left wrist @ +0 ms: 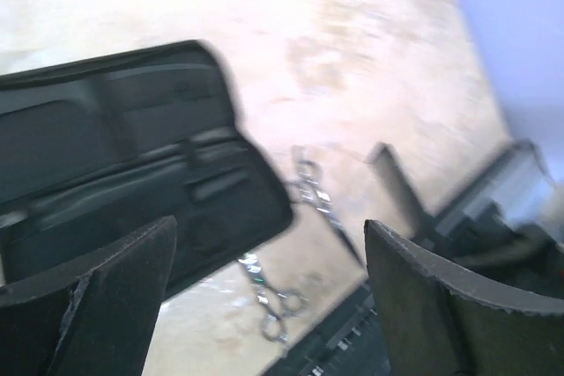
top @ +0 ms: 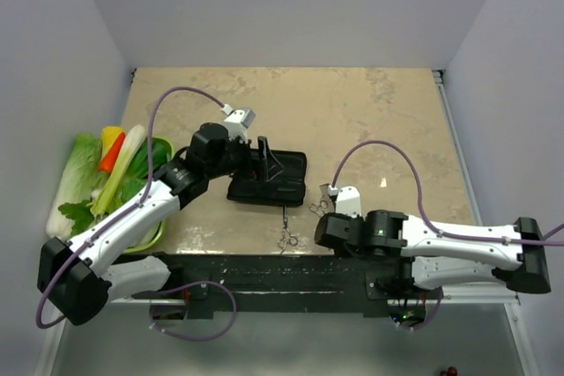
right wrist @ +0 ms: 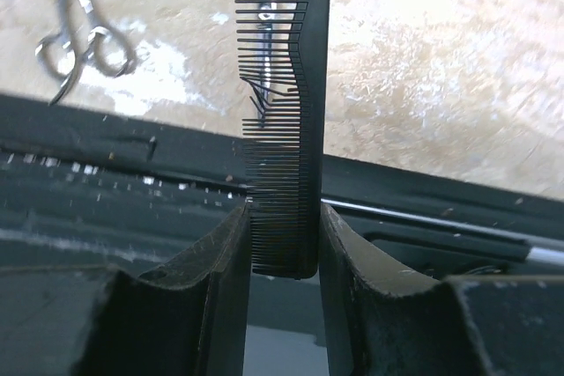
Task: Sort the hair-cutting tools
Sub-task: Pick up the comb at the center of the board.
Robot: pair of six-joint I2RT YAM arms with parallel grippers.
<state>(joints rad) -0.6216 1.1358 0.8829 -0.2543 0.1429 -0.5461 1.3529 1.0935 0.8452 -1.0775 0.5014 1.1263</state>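
Observation:
My right gripper (right wrist: 282, 217) is shut on the lower end of a slim black comb (right wrist: 304, 85), which stands straight up between the fingers. One pair of silver scissors (right wrist: 79, 41) lies on the table just beyond the black rail, to the left of the comb. In the top view these scissors (top: 285, 237) lie below the black case (top: 269, 178), and a second pair (top: 315, 209) lies by the right gripper (top: 319, 217). My left gripper (left wrist: 269, 226) is open and empty above the case (left wrist: 115, 156). Both pairs of scissors (left wrist: 273, 305) show blurred in the left wrist view.
A green bowl of vegetables (top: 106, 182) stands at the left edge beside the left arm. The black base rail (top: 264, 270) runs along the near edge. White walls close the table in on the left, right and back.

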